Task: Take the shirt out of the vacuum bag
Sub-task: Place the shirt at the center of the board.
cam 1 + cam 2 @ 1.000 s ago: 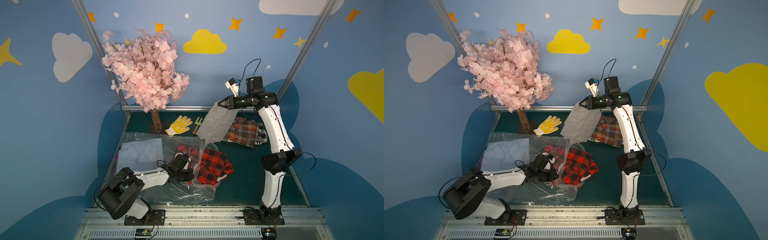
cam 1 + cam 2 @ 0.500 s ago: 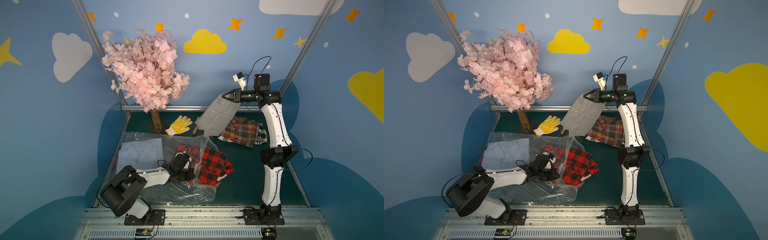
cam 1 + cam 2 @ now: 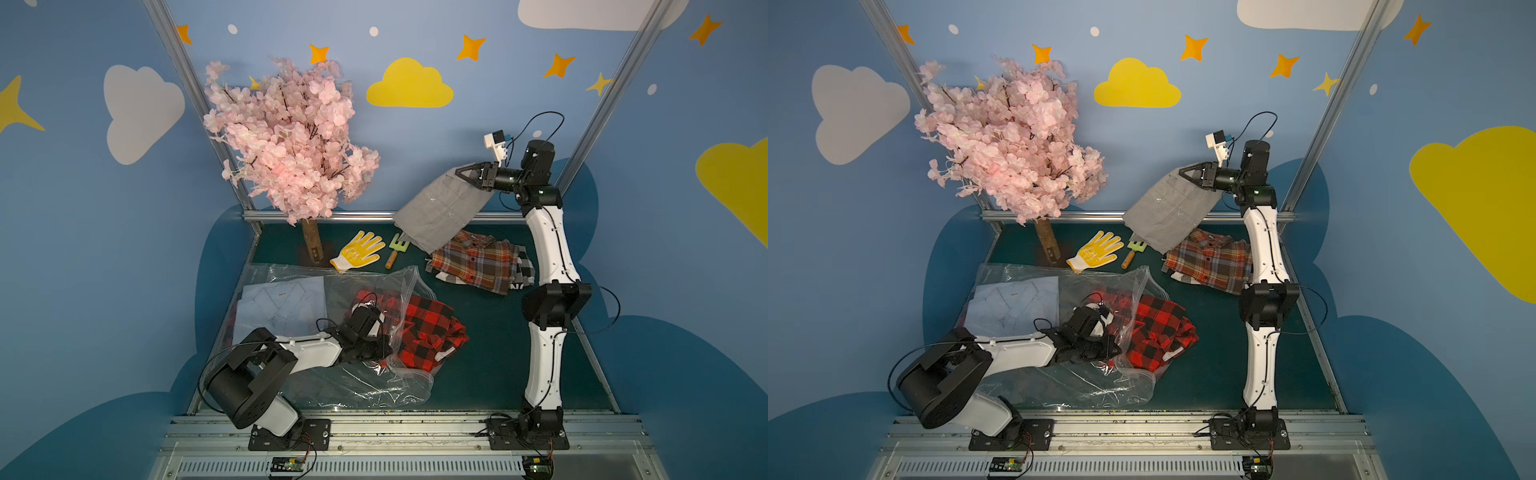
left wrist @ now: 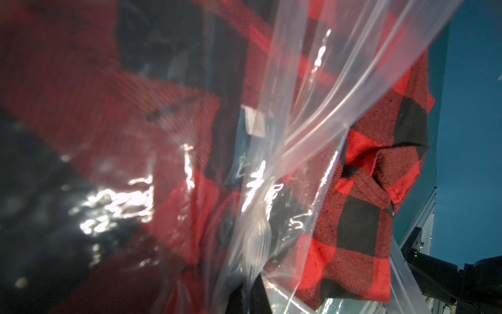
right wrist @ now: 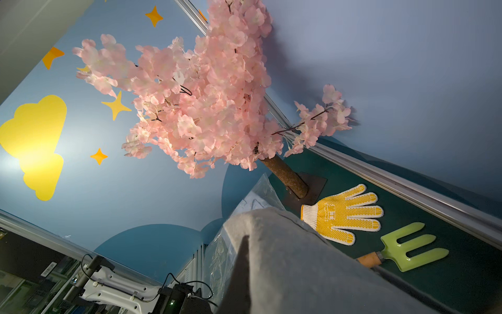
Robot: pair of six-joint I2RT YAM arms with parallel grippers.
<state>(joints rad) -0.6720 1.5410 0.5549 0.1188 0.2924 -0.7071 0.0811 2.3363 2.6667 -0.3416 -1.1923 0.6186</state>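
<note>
Hanging from the right gripper (image 3: 459, 172), a grey shirt (image 3: 436, 212) dangles high over the far side of the table (image 3: 490, 357). The jaws are pressed together on its top edge, and it droops over a brown plaid shirt (image 3: 473, 262). It is clear of the vacuum bag (image 3: 353, 386), which sprawls flat and crumpled across the near left of the table.

The left gripper (image 3: 384, 351) sits low on the bag, closed, and appears to pinch a gathered fold of clear plastic near the mouth. A red-and-black checked shirt (image 3: 428, 328) lies half out of that mouth. A pale blue shirt (image 3: 282, 307) lies folded deep inside the bag.

The shirts look light, soft and limp. They will sag and stretch from any single pinch and may drag on the bag. The plastic looks slick and crinkly and is likely to slide or lift with the cloth unless it is held down. The best hold on the checked shirt is probably its bunched, exposed edge beyond the bag's mouth, taking a thick fold rather than a single layer.
</note>
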